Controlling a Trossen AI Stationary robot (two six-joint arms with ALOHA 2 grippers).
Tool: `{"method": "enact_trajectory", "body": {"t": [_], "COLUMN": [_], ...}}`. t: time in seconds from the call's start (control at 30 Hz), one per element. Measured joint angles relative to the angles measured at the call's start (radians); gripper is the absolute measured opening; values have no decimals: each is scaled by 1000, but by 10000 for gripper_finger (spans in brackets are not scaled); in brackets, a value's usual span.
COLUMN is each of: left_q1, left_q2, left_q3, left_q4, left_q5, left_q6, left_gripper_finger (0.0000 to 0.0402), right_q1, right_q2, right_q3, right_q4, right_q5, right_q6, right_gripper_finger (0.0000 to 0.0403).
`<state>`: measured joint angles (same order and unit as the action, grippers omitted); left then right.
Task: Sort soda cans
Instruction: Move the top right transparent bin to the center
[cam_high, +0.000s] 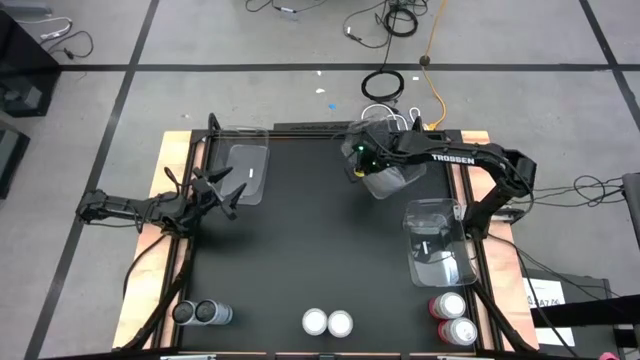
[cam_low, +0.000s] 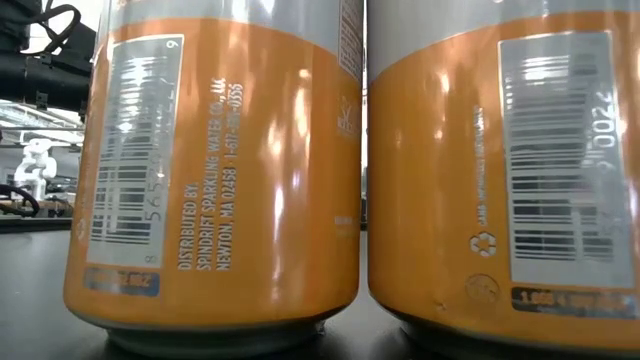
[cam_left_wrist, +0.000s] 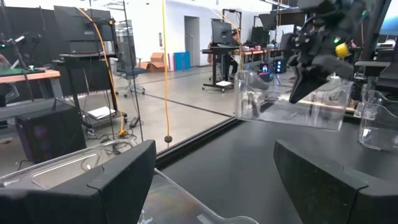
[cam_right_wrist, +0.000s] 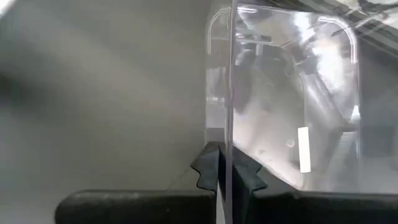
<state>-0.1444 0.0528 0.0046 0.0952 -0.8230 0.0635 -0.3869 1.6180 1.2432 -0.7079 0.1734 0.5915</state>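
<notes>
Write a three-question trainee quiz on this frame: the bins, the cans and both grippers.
1. True or false: the right gripper is shut on the wall of a clear bin.
2. How many soda cans stand along the table's near edge?
3. The left gripper is: A) holding a can, B) open and empty beside another bin, C) out of view.

Key: 1 true; 2 six, in three pairs; 3 B.

High view: directly overhead, facing down on the whole worktop and both arms. Low view: at worktop level, close against two orange cans, which nearly fill it. Left wrist view: faces across the worktop toward the right arm's lifted clear bin, also visible overhead. Right wrist view: very close to that bin's wall.
</notes>
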Motion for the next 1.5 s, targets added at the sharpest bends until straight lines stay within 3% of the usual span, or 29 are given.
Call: {"method": "enact_trajectory", "body": {"t": [0.43, 0.67, 0.83, 1.2, 1.33, 1.5], "left_q1": [0, 0, 0, 0, 0, 0], "left_q2": [0, 0, 0, 0, 0, 0], "left_q3": [0, 0, 0, 0, 0, 0], "left_q4": [0, 0, -4, -4, -6, -6], "left_q5": [0, 0, 0, 0, 0, 0], "left_q6": [0, 0, 0, 0, 0, 0], "left_gripper_finger": [336, 336, 336, 336, 336, 336], "right_q1": [162, 261, 308, 376, 418, 448], "right_q2": [1, 107, 260, 593, 669, 726], "right_q3": [54, 97, 288, 807, 924, 954], "right_q4": [31, 43, -61, -505, -581, -582], "right_q5": [18, 33, 38, 81, 117, 117], "right_q6": [119, 248, 328, 637, 748, 882], "right_gripper_finger": [0, 0, 0, 0, 0, 0]}}
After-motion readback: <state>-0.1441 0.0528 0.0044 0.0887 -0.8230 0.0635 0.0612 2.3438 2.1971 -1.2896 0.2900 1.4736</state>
